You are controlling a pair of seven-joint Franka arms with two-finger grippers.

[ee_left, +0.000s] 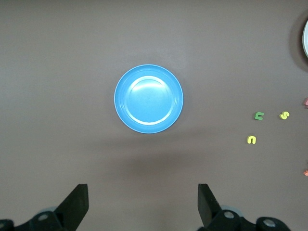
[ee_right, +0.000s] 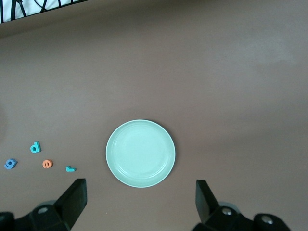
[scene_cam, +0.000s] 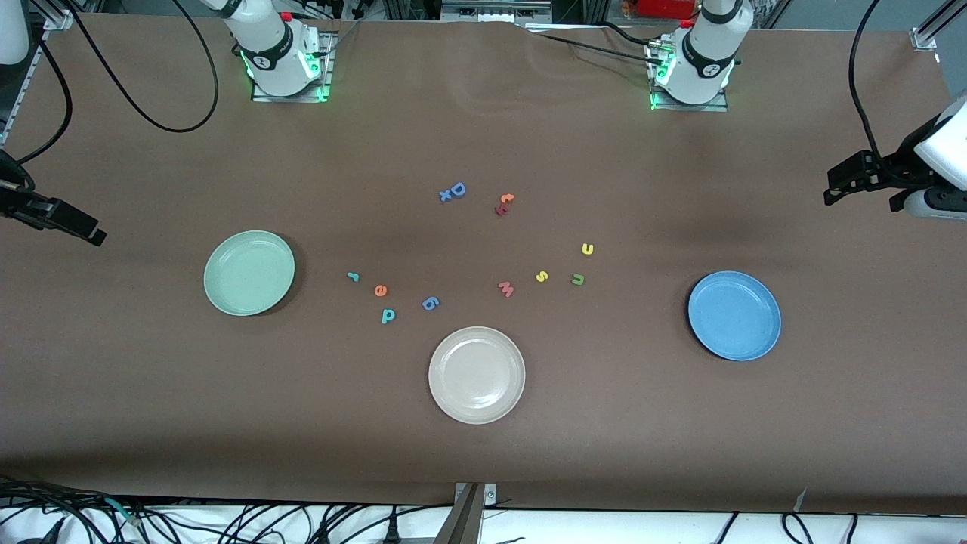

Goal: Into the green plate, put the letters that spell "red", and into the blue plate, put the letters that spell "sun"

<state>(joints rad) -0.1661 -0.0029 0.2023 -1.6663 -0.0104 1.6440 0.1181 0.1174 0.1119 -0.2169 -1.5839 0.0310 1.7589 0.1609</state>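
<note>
Both hands wide, empty, high over bench: left hand [ee_left: 142, 204] over bench by blue plate [scene_cam: 733, 315], right hand [ee_right: 139, 202] over bench by green plate [scene_cam: 248, 272]. Both plates bare; nothing sorted yet.

r [scene_cam: 352, 276], e [scene_cam: 380, 290], d [scene_cam: 387, 315] lie between green plate and beige plate [scene_cam: 477, 375]. s [scene_cam: 542, 276], u [scene_cam: 587, 248], n [scene_cam: 578, 279] toward blue plate.

Risks:
- Decoys close: blue letter [scene_cam: 430, 303] beside d, pink w [scene_cam: 505, 289] beside s. Wrong pick likely.
- Blue D [scene_cam: 457, 190] mistaken for d.
- Letters thin, flat: fingers may slip, or nudge neighbour.
- Beige plate between groups: wrong drop.
</note>
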